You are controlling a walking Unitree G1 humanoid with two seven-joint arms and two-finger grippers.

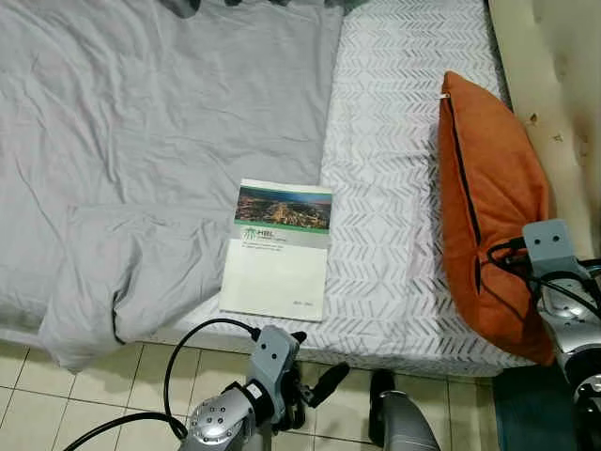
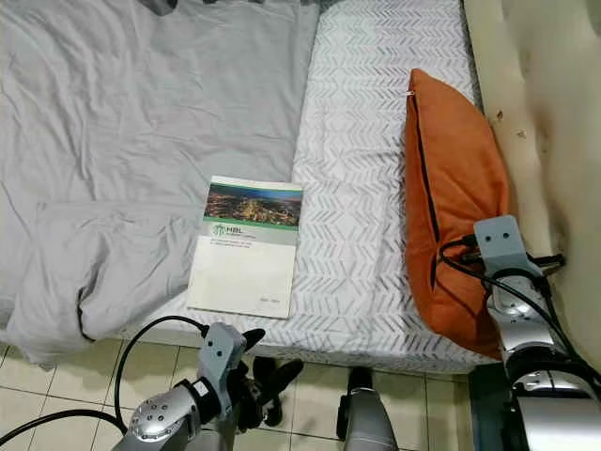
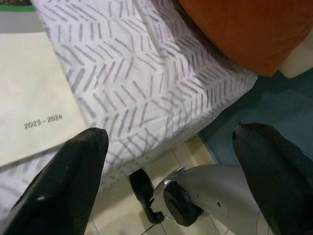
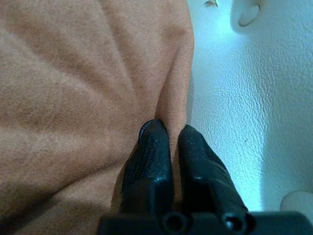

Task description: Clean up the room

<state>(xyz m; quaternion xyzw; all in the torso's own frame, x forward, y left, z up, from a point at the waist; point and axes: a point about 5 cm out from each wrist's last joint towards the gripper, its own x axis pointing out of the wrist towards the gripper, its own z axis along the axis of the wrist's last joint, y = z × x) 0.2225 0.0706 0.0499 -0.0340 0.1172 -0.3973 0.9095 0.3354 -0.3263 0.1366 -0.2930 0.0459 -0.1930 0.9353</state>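
Two hands: right hand (image 4: 172, 138) pinches the soft, light orange suede cushion (image 1: 488, 207) by its edge at the bed's (image 1: 394, 122) right side; left hand (image 3: 171, 161) wide, empty.

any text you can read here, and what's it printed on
"HBL": on the booklet lying on the bed, under its cover photo.
"2023 - 2024": near the booklet's lower corner, clear in the left wrist view.
Small lines under "HBL": too blurred to read.
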